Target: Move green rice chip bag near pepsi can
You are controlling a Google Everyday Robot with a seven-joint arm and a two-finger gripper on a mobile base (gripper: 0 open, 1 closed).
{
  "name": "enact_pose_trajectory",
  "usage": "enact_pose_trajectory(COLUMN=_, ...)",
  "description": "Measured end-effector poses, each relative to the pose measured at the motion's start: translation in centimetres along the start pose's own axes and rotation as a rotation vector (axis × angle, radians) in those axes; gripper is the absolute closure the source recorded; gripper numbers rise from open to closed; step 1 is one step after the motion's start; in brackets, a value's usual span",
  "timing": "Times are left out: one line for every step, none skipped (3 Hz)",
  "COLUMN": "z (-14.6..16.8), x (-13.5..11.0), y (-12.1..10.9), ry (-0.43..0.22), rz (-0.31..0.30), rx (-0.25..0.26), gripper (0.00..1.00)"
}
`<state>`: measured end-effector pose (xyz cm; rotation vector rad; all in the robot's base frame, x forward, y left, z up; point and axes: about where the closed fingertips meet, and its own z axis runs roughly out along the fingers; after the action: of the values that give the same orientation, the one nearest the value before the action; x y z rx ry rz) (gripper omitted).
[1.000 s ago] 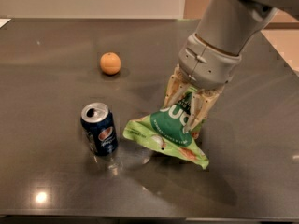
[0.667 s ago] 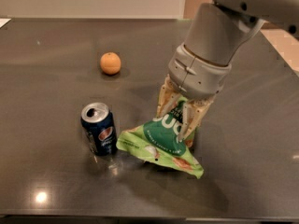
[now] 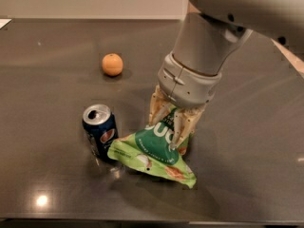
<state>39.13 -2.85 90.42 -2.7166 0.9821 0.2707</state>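
Observation:
The green rice chip bag (image 3: 152,153) hangs crumpled over the dark table, its left edge touching or almost touching the pepsi can (image 3: 100,131). The can stands upright at the left of the bag, dark blue with a silver top. My gripper (image 3: 167,127) comes down from the upper right and its tan fingers (image 3: 179,129) are shut on the bag's upper part, over the dark green round label. The bag's top edge is hidden behind the fingers.
An orange round fruit (image 3: 112,64) sits on the dark table (image 3: 52,80) behind the can. The table's front edge runs along the bottom, its right edge shows at the far right. My grey arm (image 3: 209,46) fills the upper right.
My gripper has carried the bag to the left, from well right of the can to right beside it. The can and the fruit have not moved.

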Motion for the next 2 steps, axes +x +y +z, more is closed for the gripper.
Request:
enact_pose_trajectory(z=0.1, x=-0.9, y=-0.3, ry=-0.007, rz=-0.009, rx=0.004, gripper=0.81)
enact_pose_trajectory(z=0.3, x=-2.0, y=-0.5, ry=-0.023, rz=-0.020, rx=0.007, gripper=0.59)
